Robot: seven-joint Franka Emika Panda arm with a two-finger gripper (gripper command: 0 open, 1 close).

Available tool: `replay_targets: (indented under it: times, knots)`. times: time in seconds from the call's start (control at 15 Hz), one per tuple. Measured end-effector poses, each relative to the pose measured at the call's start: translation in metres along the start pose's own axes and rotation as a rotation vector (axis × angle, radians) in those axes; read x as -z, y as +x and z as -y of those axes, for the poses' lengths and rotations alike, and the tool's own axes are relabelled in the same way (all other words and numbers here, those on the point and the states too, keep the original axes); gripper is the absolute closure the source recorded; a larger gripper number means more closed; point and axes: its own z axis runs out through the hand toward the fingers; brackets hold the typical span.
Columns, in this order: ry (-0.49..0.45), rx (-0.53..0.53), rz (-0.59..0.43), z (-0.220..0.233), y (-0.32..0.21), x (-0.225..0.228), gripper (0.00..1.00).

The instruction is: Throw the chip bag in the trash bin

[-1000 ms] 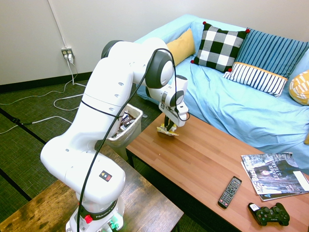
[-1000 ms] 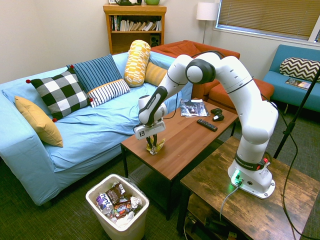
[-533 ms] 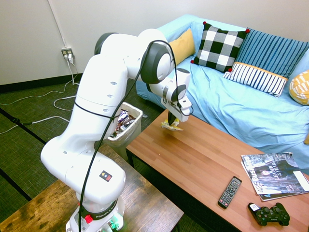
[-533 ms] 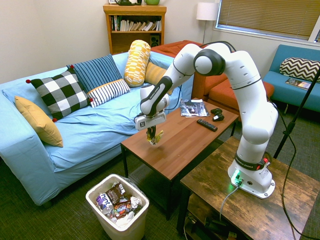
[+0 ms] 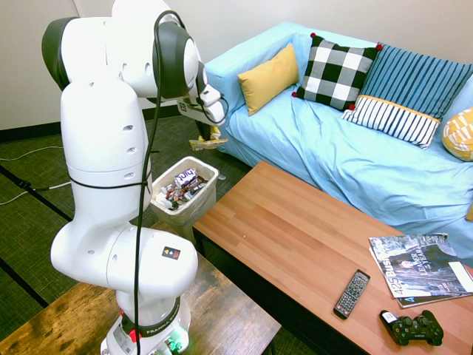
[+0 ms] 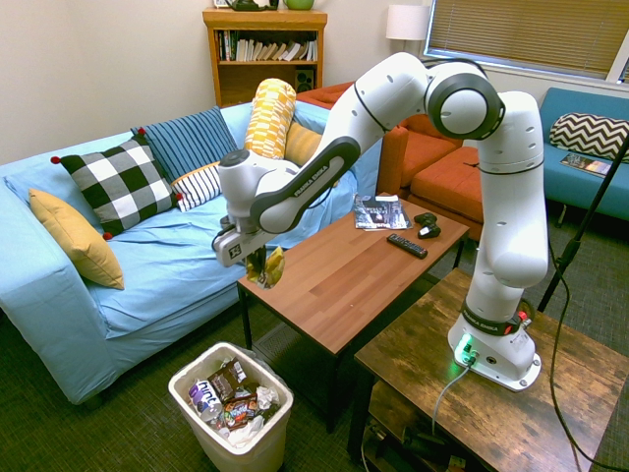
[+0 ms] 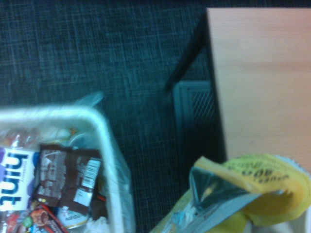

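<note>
One arm (image 6: 383, 98) bent high, fingers (image 6: 257, 264) pointing down.

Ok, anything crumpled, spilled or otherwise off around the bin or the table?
No spill shows. The chip bag is crumpled where the fingers grip it. The trash bin stands upright, its wrappers inside the rim. On the coffee table, the magazines lie slightly fanned, nothing odd.

"hint" on the white-and-purple packaging (image 7: 17, 179); "FRANKA" on the arm's base (image 5: 159, 325).
</note>
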Motion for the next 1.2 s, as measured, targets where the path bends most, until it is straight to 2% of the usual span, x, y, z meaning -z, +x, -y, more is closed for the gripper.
replay_targets:
  times: [0.2, 0.33, 0.4, 0.6, 1.2]
  knots:
    - [-0.05, 0.086, -0.029, 0.044, -0.082, -0.035, 1.0]
    - [-0.094, 0.126, -0.034, 0.066, -0.116, -0.07, 1.0]
    - [-0.125, 0.141, -0.034, 0.073, -0.127, -0.091, 0.0]
    - [-0.191, 0.185, 0.0, 0.09, -0.14, -0.134, 0.0]
    - [-0.183, 0.179, 0.053, 0.117, -0.125, -0.114, 0.0]
